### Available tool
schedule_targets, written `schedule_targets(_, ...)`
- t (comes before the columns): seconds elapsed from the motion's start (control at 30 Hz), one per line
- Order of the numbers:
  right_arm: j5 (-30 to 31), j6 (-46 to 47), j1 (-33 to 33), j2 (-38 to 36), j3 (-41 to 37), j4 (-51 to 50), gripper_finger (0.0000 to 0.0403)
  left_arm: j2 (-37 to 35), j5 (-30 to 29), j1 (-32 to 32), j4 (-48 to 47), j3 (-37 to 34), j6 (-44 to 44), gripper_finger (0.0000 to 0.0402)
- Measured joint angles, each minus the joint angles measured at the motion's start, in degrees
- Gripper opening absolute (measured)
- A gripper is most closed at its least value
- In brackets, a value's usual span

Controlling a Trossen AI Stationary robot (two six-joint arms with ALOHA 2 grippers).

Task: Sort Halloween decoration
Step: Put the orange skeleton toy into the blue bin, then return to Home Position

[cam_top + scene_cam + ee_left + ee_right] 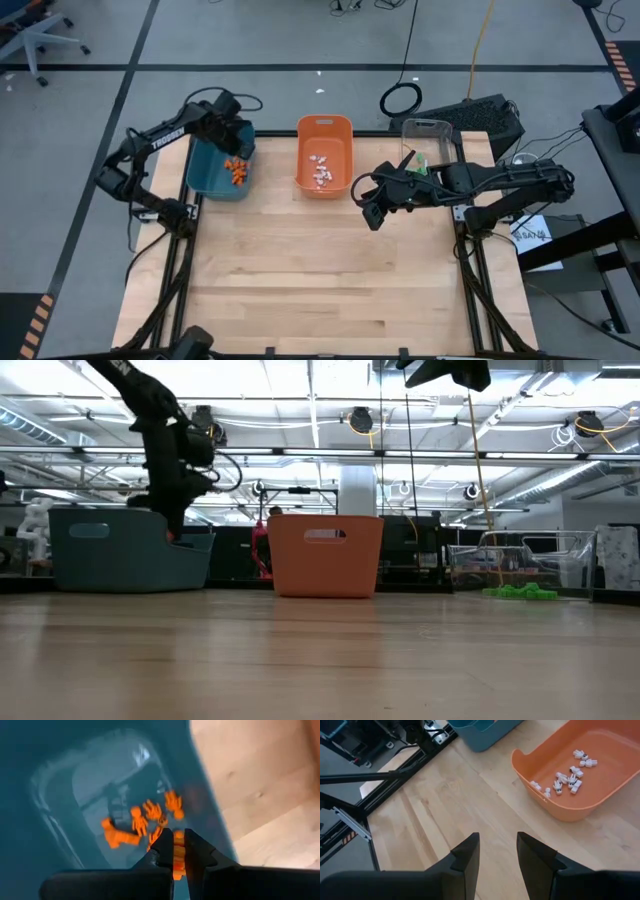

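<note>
Orange trinkets lie in a heap on the floor of the teal bin. My left gripper hangs over that heap, pointing down into the bin, shut on one orange trinket. White trinkets lie in the orange bin. Green trinkets lie in the clear bin. My right gripper is open and holds nothing. It hovers above bare table, near the orange bin's right front corner. My left gripper pinches an orange trinket between its two fingers, coming from above and pointing down into the teal bin. The trinket is clear of the heap below it. Which part of the trinket the fingers have cannot be told.
The three bins stand in a row along the table's far edge: teal at the left, orange in the middle, clear at the right. In front of them is a wide stretch of wooden tabletop. A black frame runs along the table's left side.
</note>
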Motion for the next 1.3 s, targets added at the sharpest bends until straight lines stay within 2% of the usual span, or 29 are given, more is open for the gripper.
schedule_targets(0.4, 0.1, -0.21, 0.0, 0.0, 0.0, 0.0, 0.0114, 0.02, 0.02, -0.01, 6.9, -11.72, -3.51, 0.0013)
schedule_targets(0.53, 0.12, -0.22, 0.0, 0.0, 0.0, 0.0, 0.0114, 0.02, 0.0, 0.01, 9.33, -14.06, -3.86, 0.0013)
schedule_targets(0.77, 0.1, -0.02, 0.0, 0.0, 0.0, -0.01, 0.0114, 0.0, -1.51, 0.01, 12.81, -15.7, -9.66, 0.0021)
schedule_targets(0.9, 0.1, 0.01, 0.0, 0.0, 0.0, 0.0, 0.0114, 0.0, -3.0, 0.01, 12.81, -15.7, -12.47, 0.0053)
schedule_targets(1.1, 0.08, 0.03, 0.0, 0.0, 0.0, 0.0, 0.0114, 0.0, -3.1, -0.01, 12.55, -15.52, -12.5, 0.0127)
schedule_targets(1.3, 0.0, -2.31, 0.0, 0.0, 0.0, -0.02, 0.0114, -0.07, 1.46, 0.01, 7.84, -11.58, -12.5, 0.0179)
